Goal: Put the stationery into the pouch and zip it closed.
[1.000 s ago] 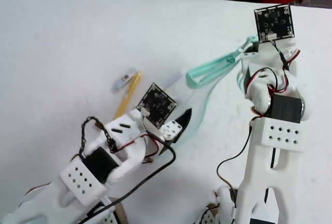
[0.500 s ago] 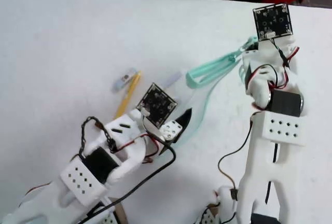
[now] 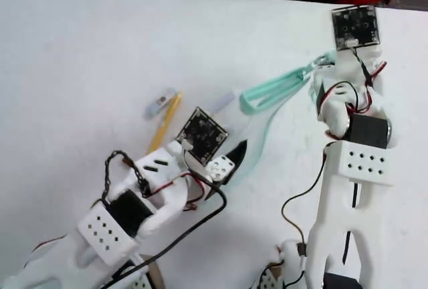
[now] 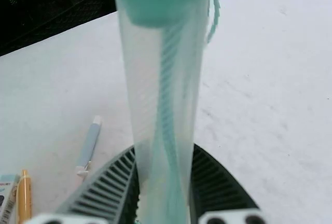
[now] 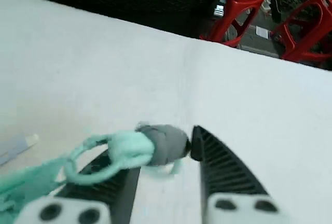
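A clear pouch with a teal zipper is stretched between both arms. My left gripper is shut on its near end; in the left wrist view the pouch runs up from between the fingers of the left gripper. My right gripper holds the far end. There its fingers close on the grey zipper pull with its teal loop. On the table left of the pouch lie a yellow pencil, a small eraser and a pale blue pen.
The white table has free room to the far left. Its far edge meets a dark floor with red stool legs. Cables trail from the left arm near the front edge.
The right arm has shifted slightly right with the zipper pull, leaving the pouch's shape and width almost unchanged. The left arm has stayed still.
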Available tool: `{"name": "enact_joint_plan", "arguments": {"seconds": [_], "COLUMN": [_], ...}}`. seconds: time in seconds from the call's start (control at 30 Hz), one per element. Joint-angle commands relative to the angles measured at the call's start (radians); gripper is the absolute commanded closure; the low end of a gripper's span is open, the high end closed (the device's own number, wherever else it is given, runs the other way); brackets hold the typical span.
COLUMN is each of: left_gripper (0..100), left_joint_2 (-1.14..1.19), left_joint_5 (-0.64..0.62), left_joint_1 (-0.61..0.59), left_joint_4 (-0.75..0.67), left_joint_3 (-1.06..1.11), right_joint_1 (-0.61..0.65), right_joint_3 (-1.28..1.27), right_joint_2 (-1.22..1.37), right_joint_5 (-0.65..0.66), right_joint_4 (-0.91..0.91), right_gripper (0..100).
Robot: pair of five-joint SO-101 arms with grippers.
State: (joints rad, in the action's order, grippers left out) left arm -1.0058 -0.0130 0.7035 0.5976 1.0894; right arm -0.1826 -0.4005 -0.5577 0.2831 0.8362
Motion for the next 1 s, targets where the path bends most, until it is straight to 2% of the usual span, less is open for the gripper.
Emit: {"name": "enact_joint_plan", "arguments": {"seconds": [0.0,0.17,0.5,0.67,0.77,0.87,0.97], "left_gripper": [94,94,94,94,94,94,94], "left_joint_2": [0.012,0.012,0.007,-0.223,-0.415,-0.547,-0.573], "left_joint_5": [0.009,0.009,0.009,0.002,0.005,0.008,0.008], "left_joint_1": [0.015,0.015,0.005,-0.147,-0.214,-0.294,-0.367], "left_joint_4": [0.003,0.003,0.008,0.143,0.218,0.226,0.221], "left_joint_3": [0.012,0.014,0.008,-0.14,-0.21,-0.219,-0.233], "right_joint_1": [-0.039,-0.002,-0.004,-0.004,-0.004,-0.004,-0.001], "right_joint_3": [0.0,-0.04,-0.063,-0.203,-0.27,-0.282,-0.282], "right_joint_2": [-0.087,-0.173,-0.193,-0.196,-0.202,-0.202,-0.202], "right_joint_5": [-0.127,-0.072,-0.071,-0.071,-0.071,-0.072,-0.075], "right_joint_4": [-0.002,-0.005,-0.002,-0.016,-0.087,-0.097,-0.097], "right_gripper": [66.6,67.9,67.9,68.0,68.0,68.0,68.0]}}
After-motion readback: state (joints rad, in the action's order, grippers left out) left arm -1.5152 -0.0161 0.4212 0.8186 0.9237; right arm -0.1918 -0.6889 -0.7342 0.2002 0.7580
